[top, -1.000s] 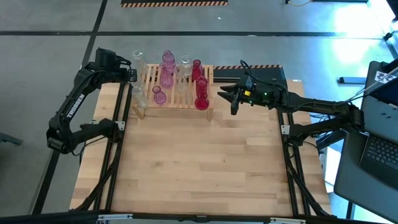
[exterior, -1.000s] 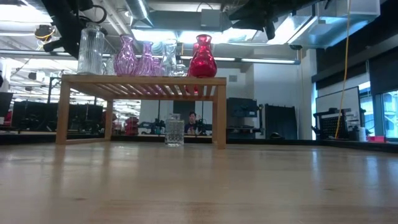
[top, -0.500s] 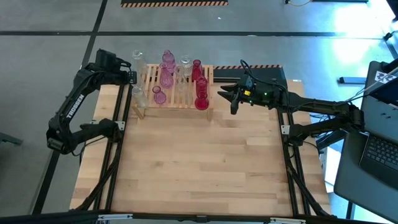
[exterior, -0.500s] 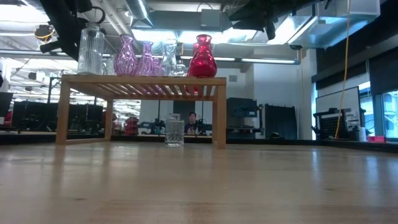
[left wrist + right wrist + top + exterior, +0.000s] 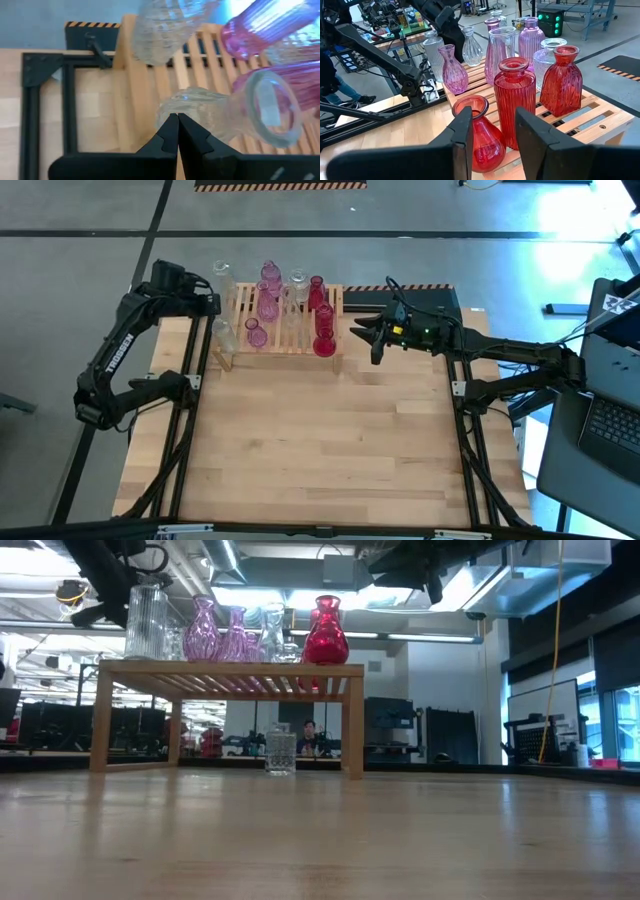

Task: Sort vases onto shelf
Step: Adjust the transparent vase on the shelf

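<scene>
Planked tabletop (image 5: 320, 450) lies bare on the near side. Beyond it, the right gripper (image 5: 372, 340) hovers with fingers apart and empty; the round red vase (image 5: 479, 135) and the ribbed red vase (image 5: 515, 102) stand directly ahead of it on the shelf (image 5: 285, 340). Any retreat should be straight back, avoiding both. Farther off, the left gripper (image 5: 177, 131) is pinched together above a clear vase (image 5: 227, 112).

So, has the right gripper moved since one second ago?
No. In the high view the right gripper hangs at the same spot beside the shelf, open and empty.
</scene>
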Available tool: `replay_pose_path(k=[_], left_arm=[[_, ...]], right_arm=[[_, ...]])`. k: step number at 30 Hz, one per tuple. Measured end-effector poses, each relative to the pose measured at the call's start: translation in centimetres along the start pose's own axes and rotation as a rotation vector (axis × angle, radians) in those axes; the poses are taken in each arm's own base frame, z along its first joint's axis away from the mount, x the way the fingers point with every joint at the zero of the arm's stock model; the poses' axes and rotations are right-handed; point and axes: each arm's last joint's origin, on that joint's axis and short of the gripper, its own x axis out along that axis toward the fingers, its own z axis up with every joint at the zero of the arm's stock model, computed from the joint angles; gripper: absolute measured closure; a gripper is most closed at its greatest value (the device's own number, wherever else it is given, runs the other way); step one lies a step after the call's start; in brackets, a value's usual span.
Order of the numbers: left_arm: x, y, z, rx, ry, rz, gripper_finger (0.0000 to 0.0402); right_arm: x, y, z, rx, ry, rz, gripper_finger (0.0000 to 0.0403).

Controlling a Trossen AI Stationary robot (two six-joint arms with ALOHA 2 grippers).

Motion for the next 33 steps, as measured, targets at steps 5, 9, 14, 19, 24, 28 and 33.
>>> replay_pose_path(k=[5, 9, 14, 19, 24, 28, 33], left_arm=[[0.06, -0.28, 0.03, 0.003, -0.02, 0.019, 0.0402], [0.07, -0.38, 0.05, 0.003, -0.028, 0.023, 0.0402], [0.07, -0.39, 0.05, 0.001, -0.026, 0.018, 0.0402], [0.07, -0.42, 0.03, -0.001, -0.02, 0.006, 0.0402], [0.07, -0.44, 0.02, -0.001, -0.017, -0.002, 0.0402], [0.07, -0.47, 0.0, 0.009, -0.011, -0.013, 0.0402], [0.07, -0.48, -0.04, 0.015, -0.006, -0.019, 0.0402]], right_arm=[[0.0, 0.02, 0.0, -0.009, 0.002, 0.009, 0.0306], [0.0, 0.06, -0.01, -0.014, 0.004, 0.019, 0.0306], [0.0, 0.06, -0.01, -0.016, 0.005, 0.025, 0.0306], [0.0, 0.06, -0.01, -0.026, 0.004, 0.024, 0.0306], [0.0, 0.06, -0.01, -0.036, 0.004, 0.025, 0.0306], [0.0, 0.06, -0.01, -0.036, 0.004, 0.025, 0.0306], [0.0, 0.06, -0.01, -0.035, 0.004, 0.025, 0.0306]])
